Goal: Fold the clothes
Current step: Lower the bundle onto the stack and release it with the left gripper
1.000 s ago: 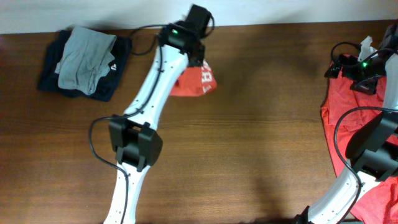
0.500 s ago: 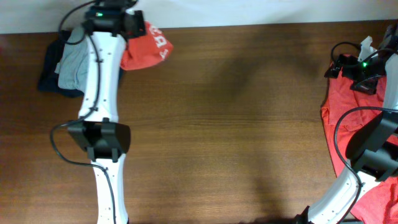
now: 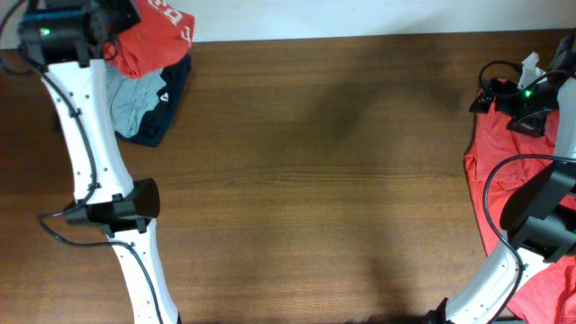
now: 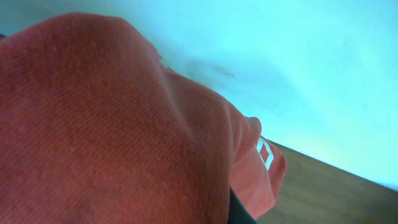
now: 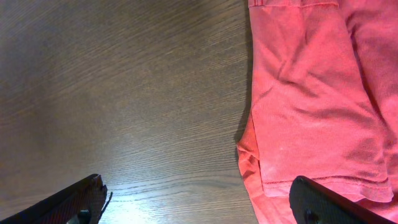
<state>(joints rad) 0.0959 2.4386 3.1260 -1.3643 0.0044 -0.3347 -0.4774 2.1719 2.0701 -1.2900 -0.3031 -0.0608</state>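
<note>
1. One wooden table [image 3: 342, 180] fills the overhead view, with its middle bare.
2. Two white-and-black arms work at it. The left arm [image 3: 85, 153] rises from the near edge and stretches to the far left corner. The right arm [image 3: 504, 270] bends back over the right edge.
3. Orange-red clothes lie in two places. One spread of loose T-shirts [image 3: 504, 135] lies rumpled on the table's right side and runs off the picture. I cannot tell how many are in it. In the right wrist view a hemmed edge [image 5: 311, 93] lies flat on the wood.
4. One stack of other clothes sits at the far left, a navy garment [image 3: 166, 99] with a grey garment [image 3: 130, 99] on top.
5. One folded T-shirt [image 3: 148, 45] is bunched into a compact bundle with white lettering [image 3: 171, 13] on its outer face. It hangs over the far end of that stack, partly covering the grey garment. Whether it touches the stack cannot be told.
6. The left gripper [image 3: 115, 20] is clamped on the folded T-shirt. Its wrist view is about half filled with red weave [image 4: 93, 124], so its fingers are hidden.
7. The right gripper [image 5: 199, 202] is spread wide and holds nothing. It hovers over the edge of the loose T-shirts, one fingertip [image 5: 81, 199] above bare wood and the other above red cloth.
</note>
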